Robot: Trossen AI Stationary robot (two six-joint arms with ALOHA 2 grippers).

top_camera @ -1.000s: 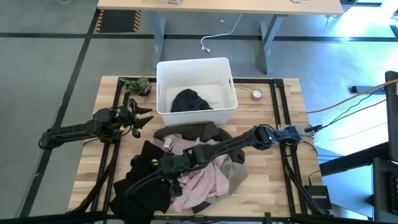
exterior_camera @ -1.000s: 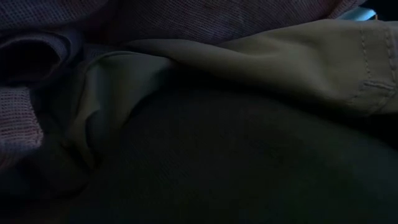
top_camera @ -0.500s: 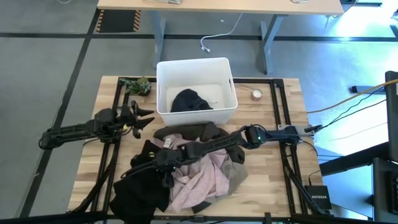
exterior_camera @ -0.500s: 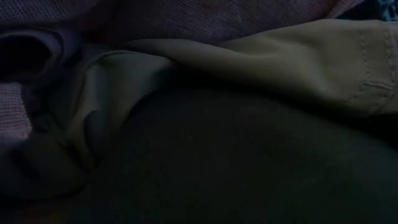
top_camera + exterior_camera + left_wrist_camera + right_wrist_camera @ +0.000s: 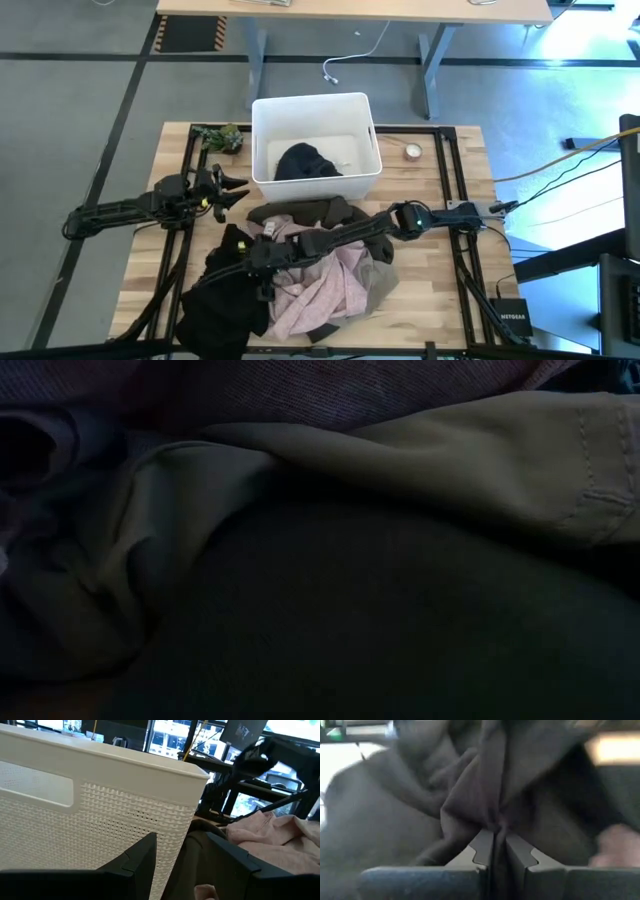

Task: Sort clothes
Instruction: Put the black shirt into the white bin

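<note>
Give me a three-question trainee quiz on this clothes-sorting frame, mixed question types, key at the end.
1. True or false: the white bin already holds a black garment.
2. Which hand is pinching dark fabric: A) left hand, B) right hand?
3. Fill in: the left hand's fingers, open beside the bin, hold ____.

Key: 1. True. 2. B; the right wrist view shows its fingers closed on a fold of the black garment on the pile. 3. Nothing.

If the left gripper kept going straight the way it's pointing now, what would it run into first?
Most likely the white bin. The left gripper, open, sits just off the bin's side and aims at its wall near a corner; depth is unclear, so it might instead graze the dark garment beside that corner.
</note>
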